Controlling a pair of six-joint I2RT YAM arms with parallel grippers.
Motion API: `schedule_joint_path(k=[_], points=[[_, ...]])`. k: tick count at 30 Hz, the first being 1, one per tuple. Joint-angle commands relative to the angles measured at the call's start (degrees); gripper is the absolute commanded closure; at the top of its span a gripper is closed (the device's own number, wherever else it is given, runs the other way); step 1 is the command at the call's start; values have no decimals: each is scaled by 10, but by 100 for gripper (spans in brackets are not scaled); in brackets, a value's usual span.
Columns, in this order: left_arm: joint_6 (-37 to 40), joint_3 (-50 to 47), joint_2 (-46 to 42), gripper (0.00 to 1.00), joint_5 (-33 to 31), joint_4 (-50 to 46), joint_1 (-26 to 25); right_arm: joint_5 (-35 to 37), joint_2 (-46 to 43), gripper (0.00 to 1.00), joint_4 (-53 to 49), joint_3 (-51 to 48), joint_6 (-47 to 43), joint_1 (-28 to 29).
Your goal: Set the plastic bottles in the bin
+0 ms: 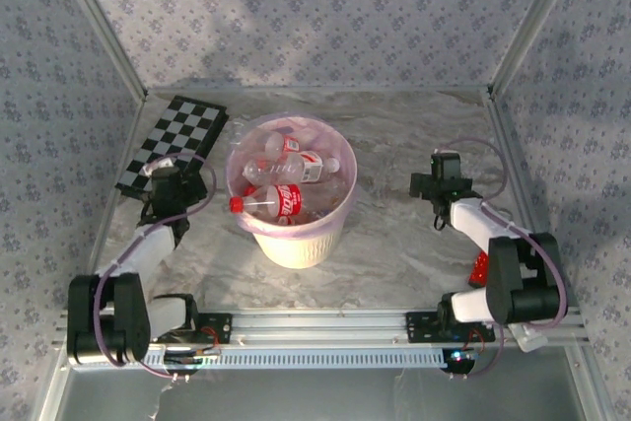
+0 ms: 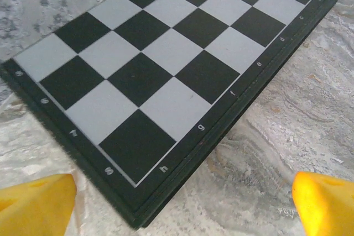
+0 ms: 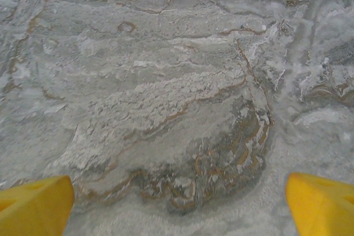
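Observation:
The bin [image 1: 296,242], a pale cream bucket with a pinkish liner over its rim, stands mid-table. Several plastic bottles lie inside it; a red-labelled one with a red cap [image 1: 276,201] is on top and another [image 1: 299,167] lies behind it. My left gripper [image 1: 161,176] hovers left of the bin by the chequered board; its yellow fingertips [image 2: 36,205] stand wide apart, open [image 2: 182,211], with nothing between them. My right gripper [image 1: 440,180] is right of the bin, above bare marble. It is open [image 3: 180,211], fingertips [image 3: 323,203] spread and empty.
The black-and-white chequered board [image 1: 175,140] lies at the back left, its near corner [image 2: 138,214] just ahead of my left fingers. A small red object [image 1: 479,268] sits partly hidden beside the right arm. Patterned walls enclose the marbled table [image 1: 394,234] on three sides.

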Motion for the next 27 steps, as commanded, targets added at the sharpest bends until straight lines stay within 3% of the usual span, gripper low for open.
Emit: schedule_joint_path(k=[1,14,17,19,23,26,27], points=[[25,-4,42,0,20,119,2,33,26,0,91,-12,7,-3],[82,38,168,0,10,199,3,36,58,0,229,-29,-52,-20],[93,42,178,0,28,206,0,2,73,0,323,-66,-67,-40],[98,30,175,0,36,225,-2,-26,65,0,320,-71,-67,-48],[116,-8,175,0,34,295,-16,-89,61,0,378,-108,-85,-55],[118,-41,193,0,38,362,-17,-123,88,0,482,-149,-84,-68],[123,-50,204,0,41,403,-16,-121,75,0,440,-138,-84,-68]])
